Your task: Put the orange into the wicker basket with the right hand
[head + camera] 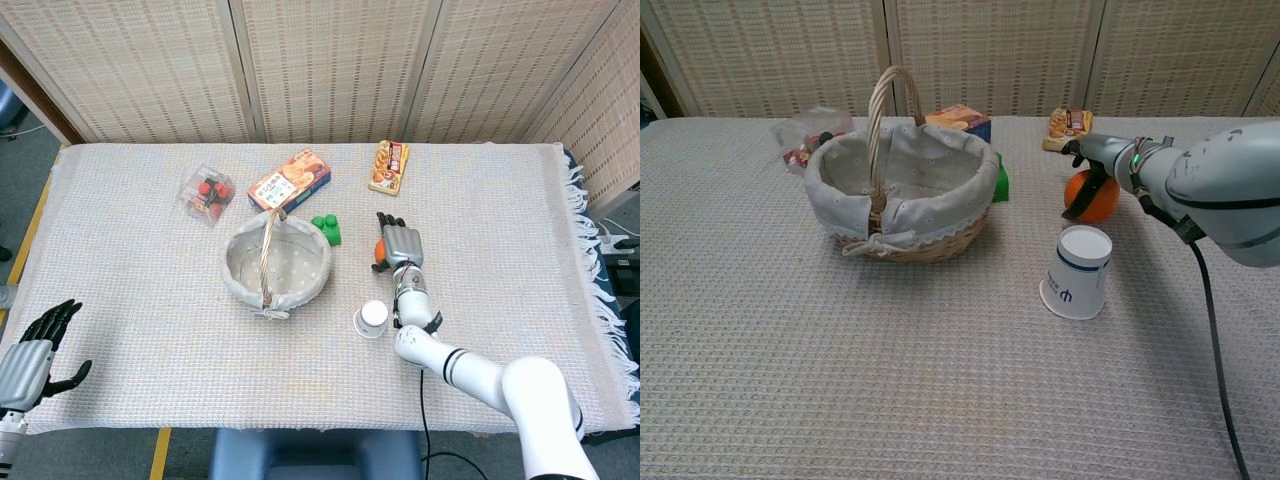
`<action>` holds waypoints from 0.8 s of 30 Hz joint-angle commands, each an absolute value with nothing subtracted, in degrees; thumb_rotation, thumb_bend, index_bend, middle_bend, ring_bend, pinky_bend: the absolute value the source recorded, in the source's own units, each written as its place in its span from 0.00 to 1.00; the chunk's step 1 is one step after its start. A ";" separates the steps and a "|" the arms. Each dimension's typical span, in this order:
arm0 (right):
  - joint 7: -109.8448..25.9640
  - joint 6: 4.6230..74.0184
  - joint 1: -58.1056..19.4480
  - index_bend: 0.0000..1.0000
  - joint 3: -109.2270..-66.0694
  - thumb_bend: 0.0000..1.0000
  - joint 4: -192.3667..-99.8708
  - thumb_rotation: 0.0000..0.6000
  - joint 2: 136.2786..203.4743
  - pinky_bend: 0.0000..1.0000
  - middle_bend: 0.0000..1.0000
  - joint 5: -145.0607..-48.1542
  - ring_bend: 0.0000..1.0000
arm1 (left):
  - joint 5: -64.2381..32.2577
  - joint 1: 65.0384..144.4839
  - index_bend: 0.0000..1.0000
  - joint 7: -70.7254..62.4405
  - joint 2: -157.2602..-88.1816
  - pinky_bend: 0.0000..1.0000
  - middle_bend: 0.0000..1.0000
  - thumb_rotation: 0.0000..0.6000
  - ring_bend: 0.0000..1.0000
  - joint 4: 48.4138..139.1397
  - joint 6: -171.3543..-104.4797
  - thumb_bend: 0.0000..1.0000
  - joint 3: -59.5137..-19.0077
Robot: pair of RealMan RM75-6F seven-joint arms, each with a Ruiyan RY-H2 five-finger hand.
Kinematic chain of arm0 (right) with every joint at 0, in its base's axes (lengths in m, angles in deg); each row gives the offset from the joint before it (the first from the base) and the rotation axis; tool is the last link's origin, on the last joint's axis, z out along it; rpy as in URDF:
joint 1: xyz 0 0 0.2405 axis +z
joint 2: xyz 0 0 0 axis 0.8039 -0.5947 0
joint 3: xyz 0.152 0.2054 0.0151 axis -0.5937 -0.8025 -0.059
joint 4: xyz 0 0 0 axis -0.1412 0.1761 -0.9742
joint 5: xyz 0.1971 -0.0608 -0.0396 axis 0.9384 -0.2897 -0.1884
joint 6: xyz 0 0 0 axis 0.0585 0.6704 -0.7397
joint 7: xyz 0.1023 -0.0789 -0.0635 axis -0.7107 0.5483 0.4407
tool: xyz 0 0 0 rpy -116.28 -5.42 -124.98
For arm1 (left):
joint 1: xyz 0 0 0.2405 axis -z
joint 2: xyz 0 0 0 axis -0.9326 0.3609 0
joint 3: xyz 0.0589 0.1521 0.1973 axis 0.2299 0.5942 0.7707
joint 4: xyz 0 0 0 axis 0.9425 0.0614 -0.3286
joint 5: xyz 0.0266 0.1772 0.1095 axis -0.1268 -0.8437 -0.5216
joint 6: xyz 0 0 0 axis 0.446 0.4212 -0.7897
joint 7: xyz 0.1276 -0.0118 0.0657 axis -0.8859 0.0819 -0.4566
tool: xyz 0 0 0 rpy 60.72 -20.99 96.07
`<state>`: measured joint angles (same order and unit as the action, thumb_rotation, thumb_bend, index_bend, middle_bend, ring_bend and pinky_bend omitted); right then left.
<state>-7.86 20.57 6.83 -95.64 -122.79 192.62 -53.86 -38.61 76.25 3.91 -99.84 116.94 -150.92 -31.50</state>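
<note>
Covering the orange (1095, 197) from above, the right robot hand (398, 241) has its fingers draped over the fruit; a firm grasp cannot be told. It sits on the tabletop (130, 280), right of the basket (276, 263), beyond the cup (1078, 271). Left robot hand (32, 352) rests released near the edge.

Between the right hand (1092, 172) and the wicker basket (902, 190) to its left, a green block (327, 229) intrudes; a paper cup (1078, 271) stands just nearer, bare cloth beyond.
</note>
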 commanded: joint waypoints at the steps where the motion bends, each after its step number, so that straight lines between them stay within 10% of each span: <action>1: -11.20 21.66 6.20 0.00 -96.83 0.31 -121.08 1.00 194.58 0.86 0.64 -57.33 0.65 | -38.67 76.22 0.00 4.45 -99.67 0.10 0.00 1.00 0.00 116.93 -151.01 0.33 -31.52; 24: -18.56 38.63 3.09 0.16 -106.01 0.32 -164.50 1.00 182.53 0.95 0.74 -71.17 0.73 | -40.19 76.13 0.00 5.03 -100.46 0.10 0.00 1.00 0.00 116.54 -152.43 0.34 -31.50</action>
<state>-19.97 36.91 1.99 -105.50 -162.84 182.01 -70.56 -40.18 76.13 5.01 -100.46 116.56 -152.41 -31.51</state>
